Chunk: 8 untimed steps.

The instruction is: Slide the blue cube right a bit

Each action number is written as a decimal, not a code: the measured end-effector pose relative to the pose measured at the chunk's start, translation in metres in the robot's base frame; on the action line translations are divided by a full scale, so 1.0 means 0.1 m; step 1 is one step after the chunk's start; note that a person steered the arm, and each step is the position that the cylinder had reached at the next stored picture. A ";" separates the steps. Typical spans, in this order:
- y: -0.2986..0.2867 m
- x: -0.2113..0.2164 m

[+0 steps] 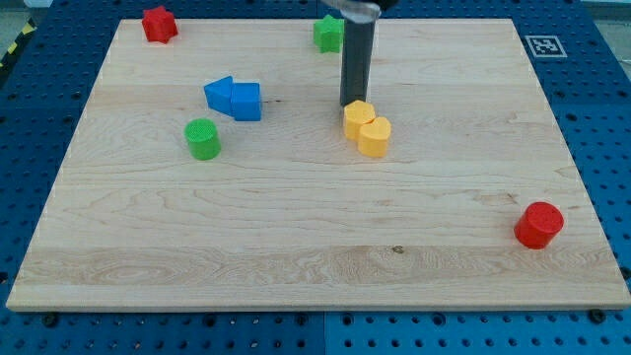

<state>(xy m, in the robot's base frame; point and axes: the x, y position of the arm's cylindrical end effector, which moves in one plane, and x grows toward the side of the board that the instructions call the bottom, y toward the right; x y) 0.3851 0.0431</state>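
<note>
The blue cube (246, 101) sits on the wooden board (315, 256) at the upper left, touching a blue wedge-like block (219, 94) on its left side. My tip (352, 104) is well to the right of the blue cube, near the view's top centre. It stands just above and against two touching yellow blocks (367, 127).
A green cylinder (203, 138) lies just below and left of the blue blocks. A red star-like block (159, 24) is at the top left. A green block (328, 33) sits by the rod at the top. A red cylinder (538, 225) is at the lower right.
</note>
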 end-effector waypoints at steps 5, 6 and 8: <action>-0.87 0.36; -1.29 0.33; -1.57 0.19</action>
<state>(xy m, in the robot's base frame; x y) 0.4045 -0.1134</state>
